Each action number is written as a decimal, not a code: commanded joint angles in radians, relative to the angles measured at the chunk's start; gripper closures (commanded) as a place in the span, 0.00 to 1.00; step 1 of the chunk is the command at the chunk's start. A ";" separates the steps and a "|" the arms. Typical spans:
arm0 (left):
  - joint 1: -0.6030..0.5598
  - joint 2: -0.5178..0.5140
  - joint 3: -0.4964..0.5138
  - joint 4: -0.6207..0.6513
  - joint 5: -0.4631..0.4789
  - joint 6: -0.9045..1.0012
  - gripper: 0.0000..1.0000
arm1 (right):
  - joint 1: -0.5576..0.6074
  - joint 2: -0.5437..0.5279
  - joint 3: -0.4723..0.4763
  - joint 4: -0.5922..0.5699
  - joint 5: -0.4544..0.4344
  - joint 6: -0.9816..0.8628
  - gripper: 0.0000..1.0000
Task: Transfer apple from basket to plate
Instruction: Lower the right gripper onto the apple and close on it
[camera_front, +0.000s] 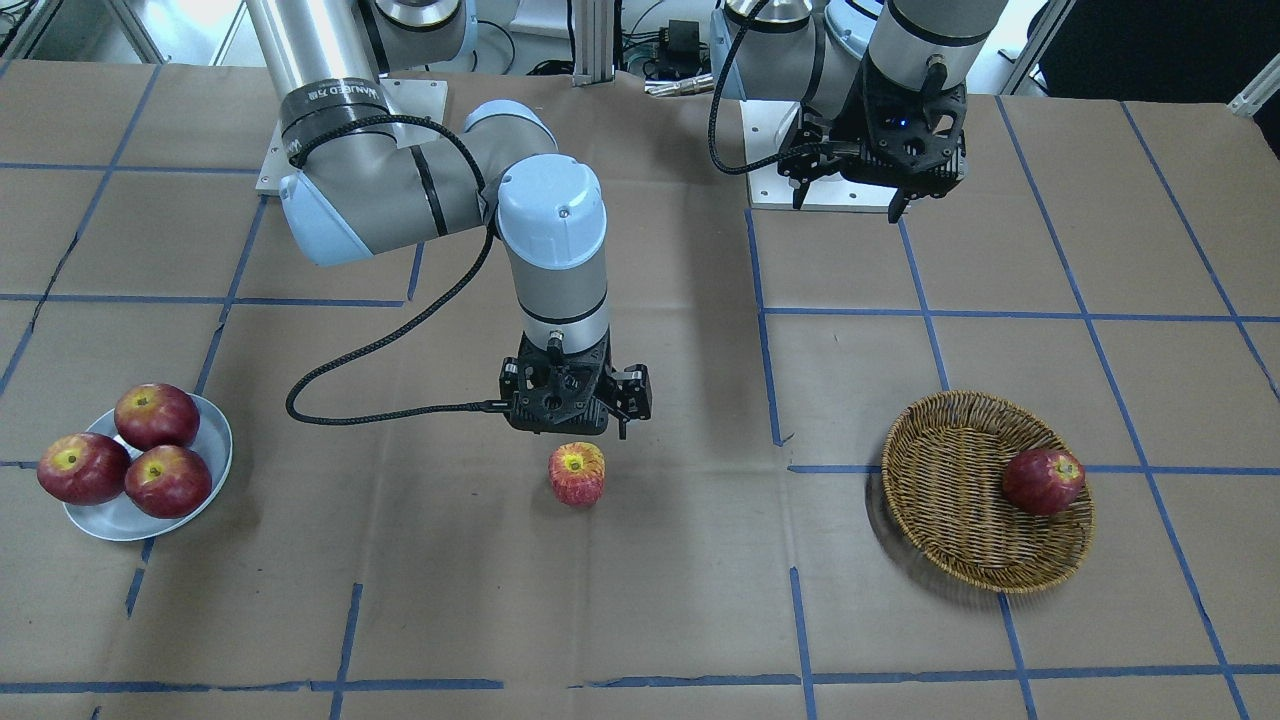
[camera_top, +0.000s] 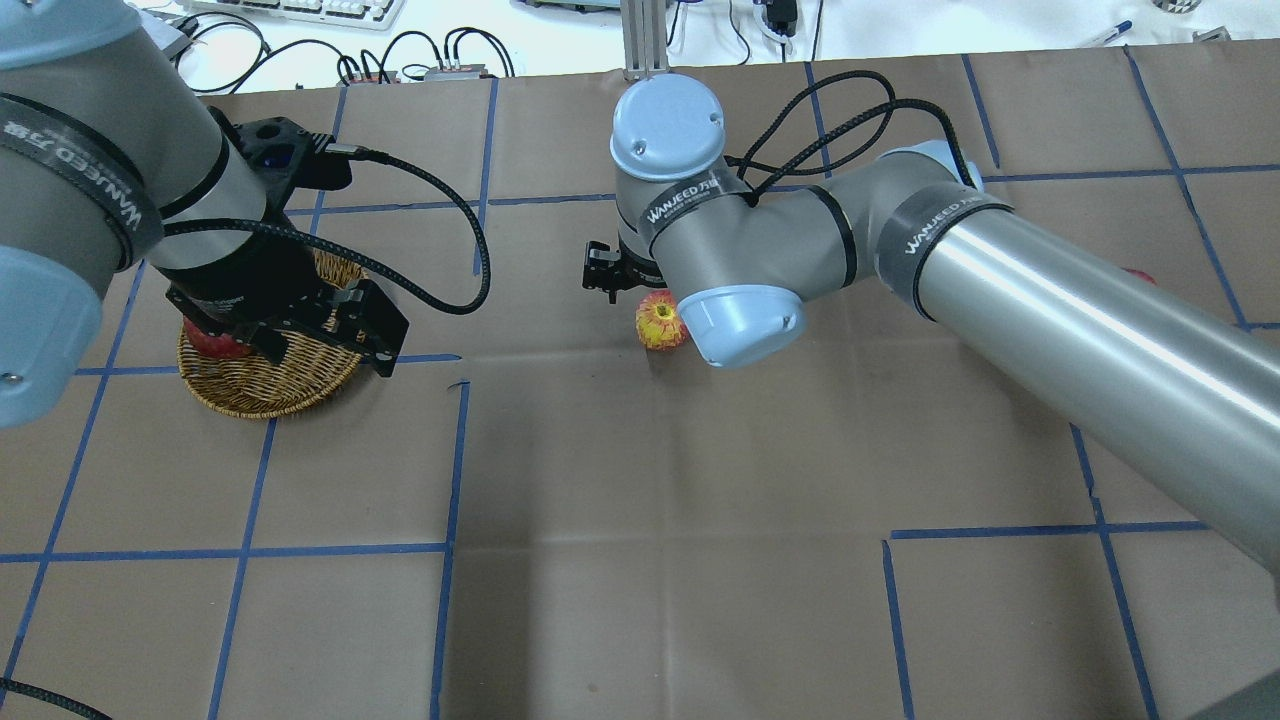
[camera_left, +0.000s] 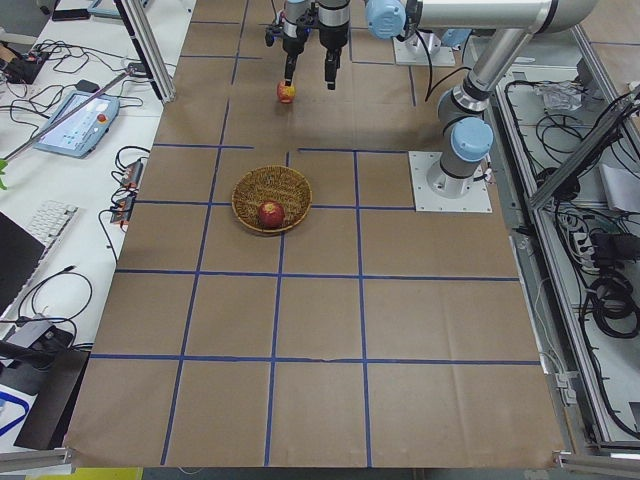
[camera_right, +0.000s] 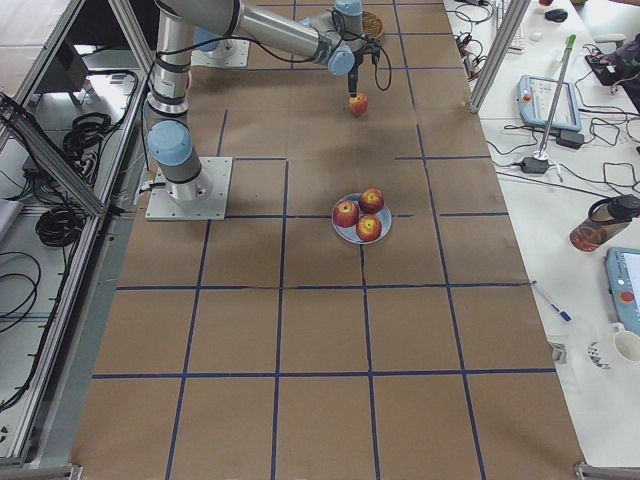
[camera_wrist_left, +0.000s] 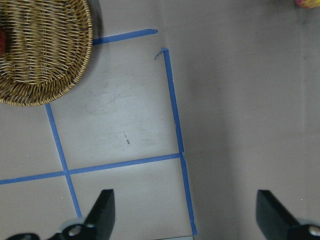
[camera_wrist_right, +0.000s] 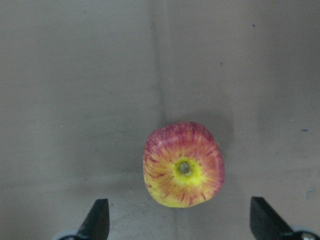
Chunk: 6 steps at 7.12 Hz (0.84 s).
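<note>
Streaked apple (camera_wrist_right: 183, 165): closest item under the right wrist camera. It stands stem hollow up on bare tabletop (camera_front: 640, 600), between basket (camera_front: 950, 520) and plate (camera_front: 218, 445), well apart from both. Placement reads as a relay spot, since the basket lies on the left arm's side and the plate on the right's.
Right gripper (camera_wrist_right: 182, 222): poised above the apple, jaws apart, nothing held; apparently lined up for a top-down pick.
Left gripper (camera_wrist_left: 187, 212): held high, jaws apart, empty; the basket shows at the edge of its wrist view.
Basket: holds one dark red apple (camera_front: 1043, 481).
Plate: carries three dark red apples (camera_front: 157, 416), closely packed; remaining room judged tight.
</note>
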<state>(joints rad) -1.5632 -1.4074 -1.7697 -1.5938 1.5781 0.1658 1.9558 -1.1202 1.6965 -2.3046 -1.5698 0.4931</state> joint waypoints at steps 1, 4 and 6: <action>0.000 0.004 -0.002 0.000 0.000 0.001 0.01 | -0.003 0.083 0.002 -0.091 -0.004 -0.001 0.00; 0.000 0.001 -0.002 0.000 0.000 0.000 0.01 | -0.008 0.123 0.000 -0.105 -0.044 -0.001 0.00; 0.000 0.001 -0.002 0.002 0.000 0.000 0.01 | -0.008 0.123 0.000 -0.105 -0.044 -0.001 0.30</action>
<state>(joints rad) -1.5631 -1.4065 -1.7717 -1.5927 1.5785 0.1657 1.9478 -0.9986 1.6959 -2.4094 -1.6096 0.4924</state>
